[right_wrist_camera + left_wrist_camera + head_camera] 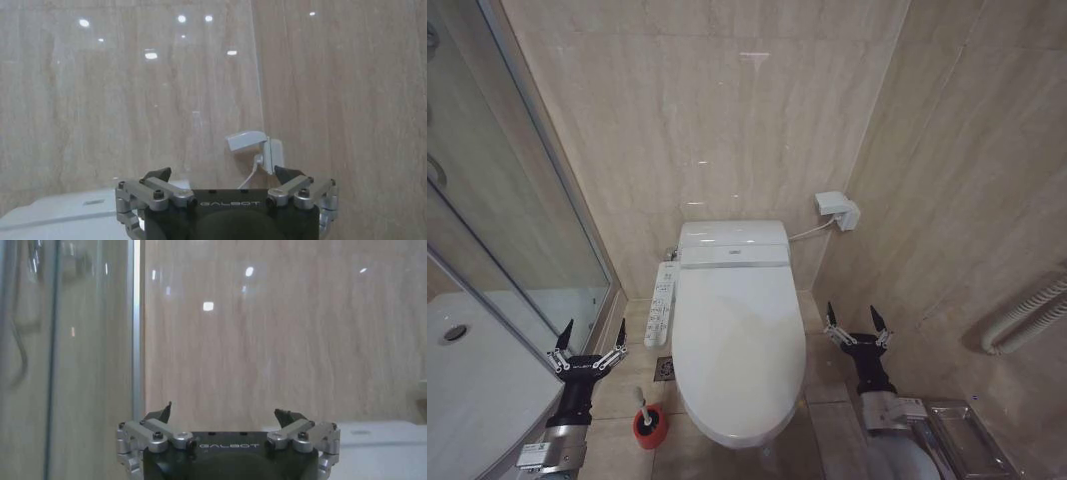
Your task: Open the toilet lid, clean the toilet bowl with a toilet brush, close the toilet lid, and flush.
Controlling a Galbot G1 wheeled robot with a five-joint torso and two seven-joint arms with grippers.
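You have one toilet lid [735, 335], shut flat over the bowl, long axis running from the back wall toward you; one toilet brush [644, 408] stands in its red holder on the floor left of it, handle tilted; two pincers hover either side, left pincer [587, 345] and right pincer [857, 325], both spread open and empty; the right wrist view adds a wall socket [257, 150].

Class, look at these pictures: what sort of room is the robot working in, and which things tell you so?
A small bathroom. The signs: a toilet with its toilet lid shut, a toilet brush on the floor beside it, and a glass shower enclosure on the robot's left, all within tiled walls.
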